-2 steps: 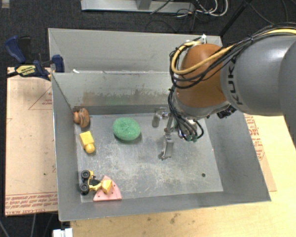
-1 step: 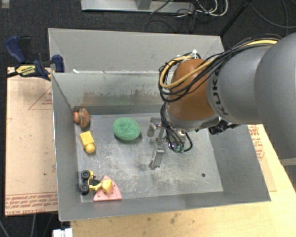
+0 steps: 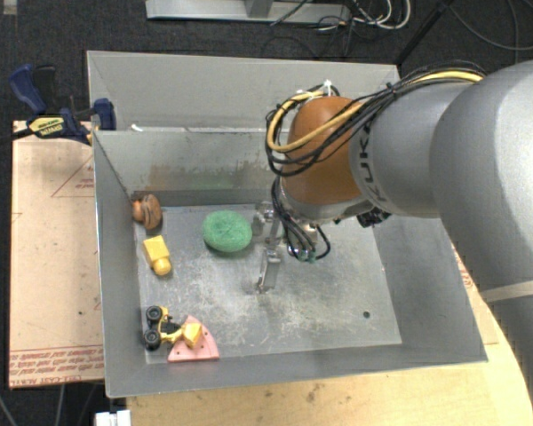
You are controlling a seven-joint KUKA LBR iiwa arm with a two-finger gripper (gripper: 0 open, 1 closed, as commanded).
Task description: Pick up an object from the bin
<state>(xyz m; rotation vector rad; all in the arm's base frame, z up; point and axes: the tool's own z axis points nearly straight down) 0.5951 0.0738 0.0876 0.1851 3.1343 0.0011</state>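
Observation:
My gripper point(image 3: 264, 278) hangs low over the bare middle of the bin floor, its tip close to the metal, with nothing seen in it. A round green disc point(image 3: 226, 232) lies just to its left, nearest to it and apart from it. Further left, near the bin's left wall, lies a yellow block point(image 3: 157, 256).
A brown rounded thing point(image 3: 147, 209) sits in the back left corner. A small yellow and black toy vehicle point(image 3: 159, 326) and a pink triangular piece point(image 3: 194, 349) lie at the front left. The arm, with its orange cover and cables, reaches in from the right over the bin's back right part.

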